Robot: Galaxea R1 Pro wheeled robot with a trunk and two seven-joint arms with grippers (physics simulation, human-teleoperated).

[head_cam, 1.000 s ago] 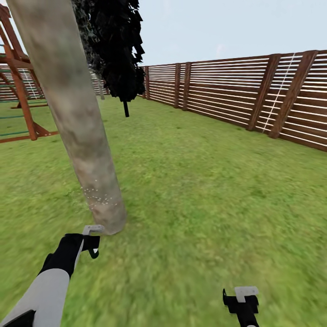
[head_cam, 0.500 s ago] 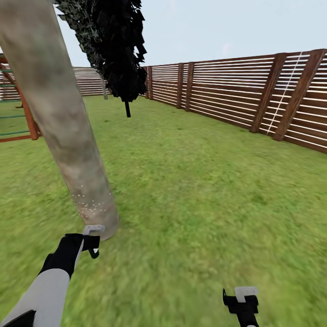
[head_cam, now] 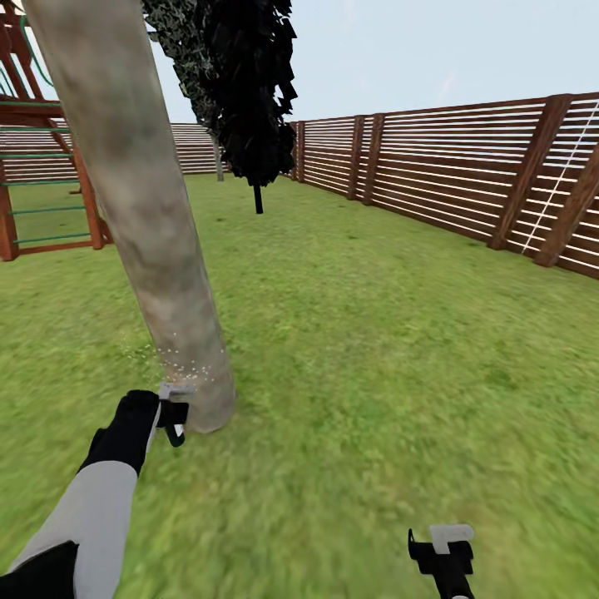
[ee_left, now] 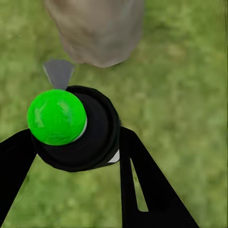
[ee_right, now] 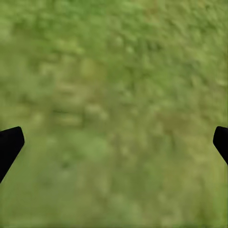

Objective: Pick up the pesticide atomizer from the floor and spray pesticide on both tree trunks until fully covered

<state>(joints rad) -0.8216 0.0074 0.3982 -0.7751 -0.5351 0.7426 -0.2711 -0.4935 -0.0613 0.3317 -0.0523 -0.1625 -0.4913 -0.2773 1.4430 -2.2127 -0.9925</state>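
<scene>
Head view: a thick tree trunk point(head_cam: 141, 208) of blotchy grey-brown bark rises from the lower left-centre of the frame to the upper left corner, leaning slightly. Fine white specks dot the bark near its base, just above the left hand point(head_cam: 170, 413), which sits at the lower left, right beside the foot of the trunk. The left arm runs in from the bottom left corner, grey sleeve then black wrist.

In the left wrist view, the left hand point(ee_left: 71, 156) is clenched on the pesticide atomizer point(ee_left: 78, 130), a dark round body with a bright green cap and a small white mark at its edge. A black finger point(ee_left: 142, 190) presses against each side of it. A grey nozzle juts from the atomizer toward the trunk's base point(ee_left: 97, 31), which stands on the grass floor point(ee_left: 185, 85) close ahead.

At the bottom right of the head view the right hand point(head_cam: 443, 553) hangs low over the lawn, well apart from the trunk. In the right wrist view its two black fingertips point(ee_right: 9, 145) sit at opposite edges of the frame with only grass between them, so it is released and carries nothing.

A dark narrow tree point(head_cam: 249, 91) stands upper centre, a brown slatted fence point(head_cam: 433, 166) crosses the upper right, and a red-brown wooden play frame point(head_cam: 46, 175) stands at the upper left edge.
</scene>
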